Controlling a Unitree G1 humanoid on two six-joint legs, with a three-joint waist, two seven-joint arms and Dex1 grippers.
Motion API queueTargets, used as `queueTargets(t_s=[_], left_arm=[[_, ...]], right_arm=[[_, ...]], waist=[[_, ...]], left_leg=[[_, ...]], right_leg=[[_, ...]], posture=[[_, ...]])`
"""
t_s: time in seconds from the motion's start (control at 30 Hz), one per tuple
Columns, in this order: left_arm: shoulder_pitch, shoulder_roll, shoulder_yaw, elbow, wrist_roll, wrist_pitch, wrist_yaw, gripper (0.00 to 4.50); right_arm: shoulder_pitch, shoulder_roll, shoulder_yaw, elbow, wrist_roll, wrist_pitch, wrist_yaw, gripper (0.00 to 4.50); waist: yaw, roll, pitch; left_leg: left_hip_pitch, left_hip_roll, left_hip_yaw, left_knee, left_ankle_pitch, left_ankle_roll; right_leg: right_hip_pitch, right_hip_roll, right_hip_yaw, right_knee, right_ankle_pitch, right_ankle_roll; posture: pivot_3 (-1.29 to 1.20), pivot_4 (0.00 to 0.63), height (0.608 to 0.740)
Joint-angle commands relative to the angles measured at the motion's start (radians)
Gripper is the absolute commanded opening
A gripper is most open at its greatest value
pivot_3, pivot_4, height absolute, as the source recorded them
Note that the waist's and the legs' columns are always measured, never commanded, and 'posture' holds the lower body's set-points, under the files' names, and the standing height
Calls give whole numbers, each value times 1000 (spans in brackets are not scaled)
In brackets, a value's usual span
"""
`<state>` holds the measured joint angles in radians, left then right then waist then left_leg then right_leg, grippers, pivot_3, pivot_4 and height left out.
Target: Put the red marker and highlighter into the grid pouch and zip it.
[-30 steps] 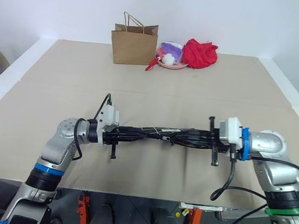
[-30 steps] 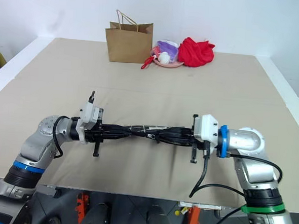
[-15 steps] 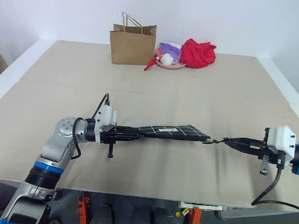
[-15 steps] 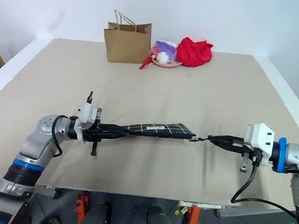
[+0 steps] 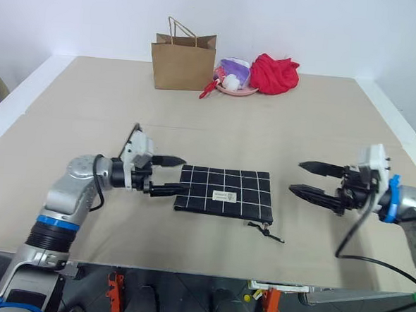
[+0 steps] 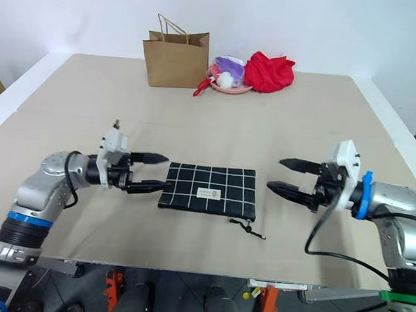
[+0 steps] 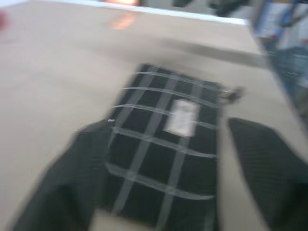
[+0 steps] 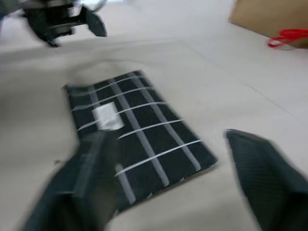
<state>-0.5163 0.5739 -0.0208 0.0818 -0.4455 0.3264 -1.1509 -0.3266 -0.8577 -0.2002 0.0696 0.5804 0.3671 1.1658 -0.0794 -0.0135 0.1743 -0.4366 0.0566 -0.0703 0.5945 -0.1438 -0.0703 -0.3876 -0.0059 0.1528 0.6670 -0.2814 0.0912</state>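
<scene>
Left eye view showed my left gripper (image 5: 169,174) and right gripper (image 5: 307,179) spread wide and empty beside the zipped grid pouch (image 5: 225,191), best left flat.

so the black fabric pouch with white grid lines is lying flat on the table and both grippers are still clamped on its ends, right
Not quite. The black grid-lined fabric pouch does lie flat on the table, but the left gripper and right gripper are both open and off it, as the left eye view shows.

Both wrist views are smeared, so the grid pouch (image 7: 163,159) label's print cannot be read, and the items in the far pink dish (image 5: 235,89) are too small to identify
</scene>
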Motion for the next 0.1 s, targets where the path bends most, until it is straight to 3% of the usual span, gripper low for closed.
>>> queueTargets(t_s=[0.03, 0.1], left_arm=[[30, 16, 77, -2, 41, -27, 119, 4470], [63, 17, 97, -15, 84, -62, 185, 4470]], right_arm=[[-39, 47, -13, 83, -55, -48, -81, 4457], [-41, 70, -13, 117, -92, -89, -107, 4457]], waist=[[1, 0, 0], [1, 0, 0]], left_leg=[[0, 0, 0, 0, 0, 0], [0, 0, 0, 0, 0, 0]], right_leg=[[0, 0, 0, 0, 0, 0], [0, 0, 0, 0, 0, 0]], posture=[[0, 150, 740], [0, 150, 740]])
